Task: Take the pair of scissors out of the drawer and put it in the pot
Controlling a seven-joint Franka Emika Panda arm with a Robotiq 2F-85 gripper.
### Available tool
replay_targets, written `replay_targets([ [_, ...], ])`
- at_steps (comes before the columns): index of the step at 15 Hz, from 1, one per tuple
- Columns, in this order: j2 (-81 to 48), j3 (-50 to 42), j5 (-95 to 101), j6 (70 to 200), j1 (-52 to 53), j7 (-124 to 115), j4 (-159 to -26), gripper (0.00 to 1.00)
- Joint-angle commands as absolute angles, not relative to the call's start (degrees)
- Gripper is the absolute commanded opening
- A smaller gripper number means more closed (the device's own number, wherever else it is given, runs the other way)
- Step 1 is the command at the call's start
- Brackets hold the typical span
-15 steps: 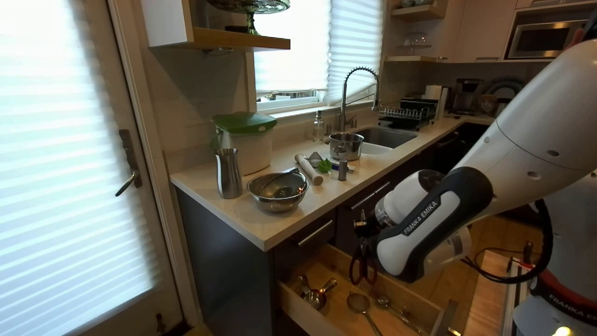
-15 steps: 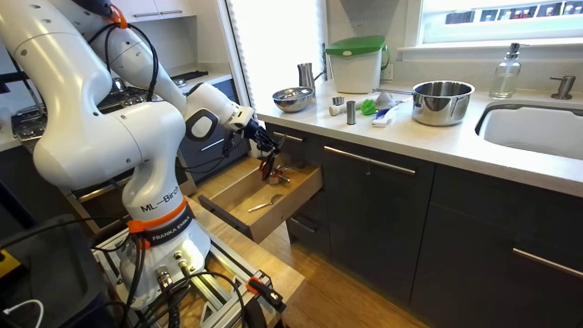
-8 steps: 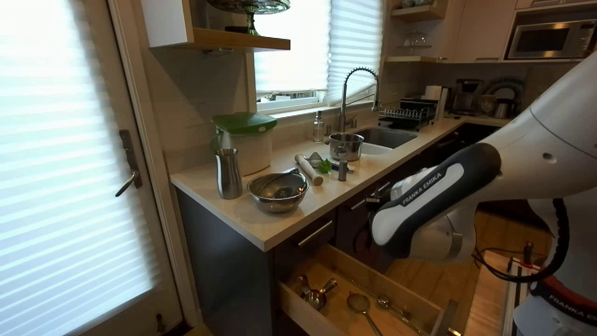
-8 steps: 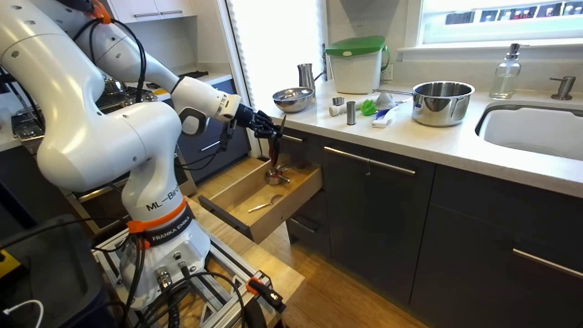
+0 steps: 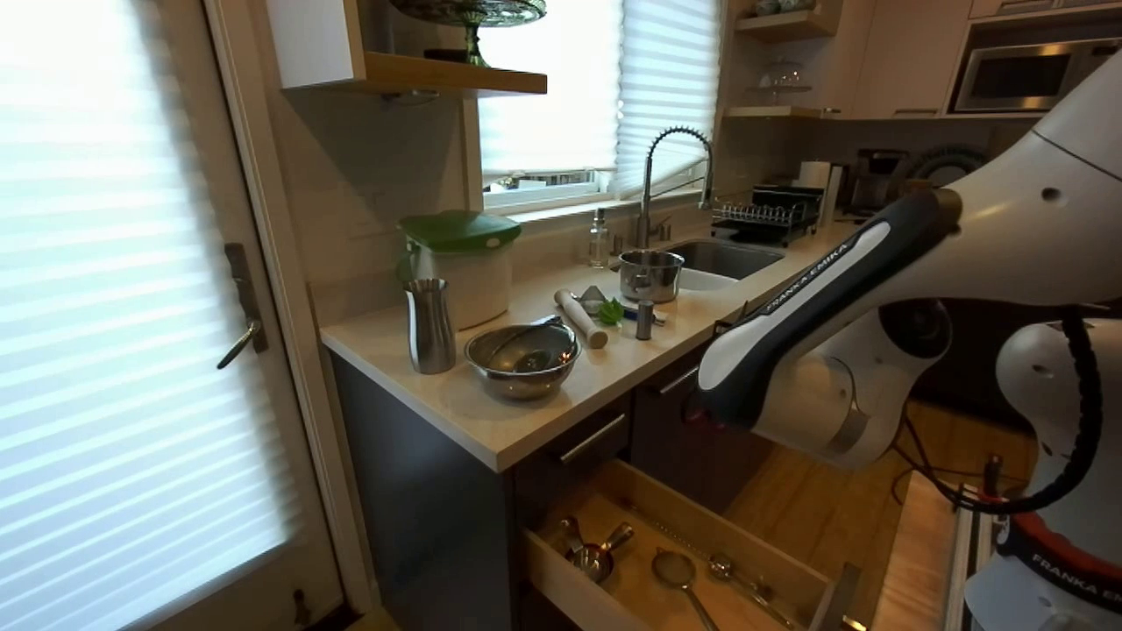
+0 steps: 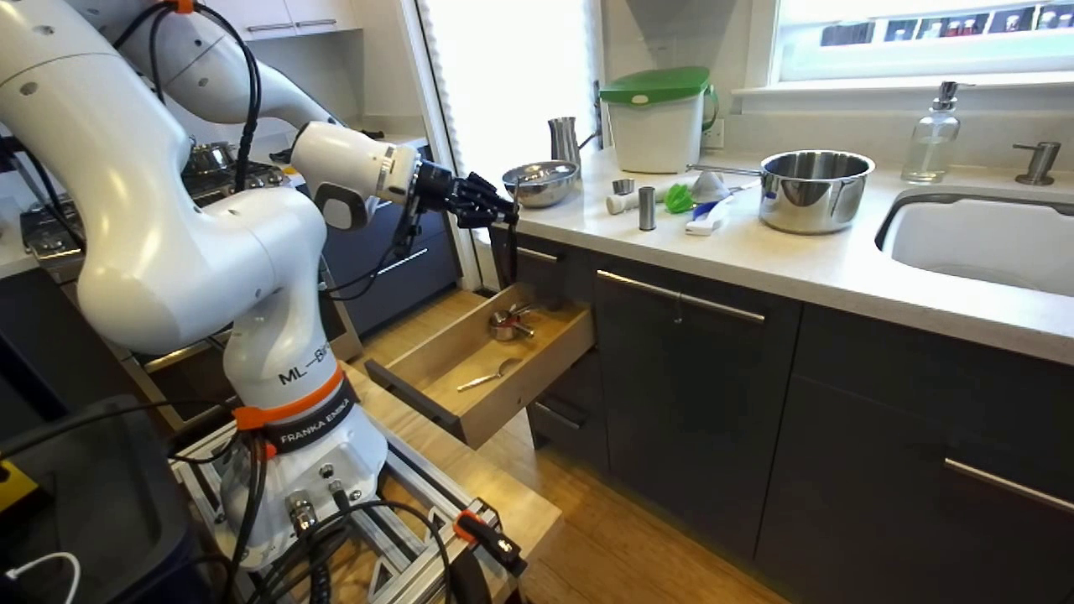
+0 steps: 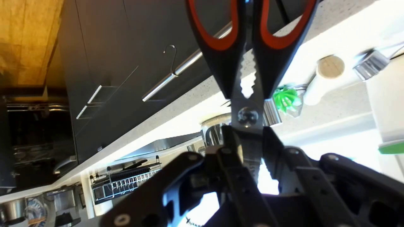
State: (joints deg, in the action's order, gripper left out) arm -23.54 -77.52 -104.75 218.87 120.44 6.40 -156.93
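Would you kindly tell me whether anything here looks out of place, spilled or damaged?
Nothing visible looks spilled or damaged. Slightly odd are the steel scissors with black-and-red handles: the black end effector grips them by the blades rather than the handles, so they hang handles down.

The scissors (image 7: 247, 116), black-handled with red-lined loops and steel blades, hang nearly vertical, blades pinched in the claw (image 7: 249, 138), handles below it. The drawer (image 6: 537, 374), shallow, pale wood inside, stands pulled out, lower than the claw. The pot (image 6: 814, 201), shiny steel and open-topped with a long handle, sits upright well apart from the claw.
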Motion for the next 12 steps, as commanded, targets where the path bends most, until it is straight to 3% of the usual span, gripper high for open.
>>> replay_targets([
  [1,-18.0,-74.6,-100.4,224.0,117.5,3.5,-157.6,0.06],
  [3,-21.9,-80.1,-101.9,223.6,121.5,4.2,-157.1,0.06],
  [5,-15.0,-83.6,-95.9,233.8,121.3,0.4,-157.7,0.06],
  [9,-21.3,-101.5,-96.7,230.9,130.3,-0.4,-154.3,0.06],
  [12,-28.2,-112.0,-100.0,221.5,130.4,4.1,-149.4,0.06],
])
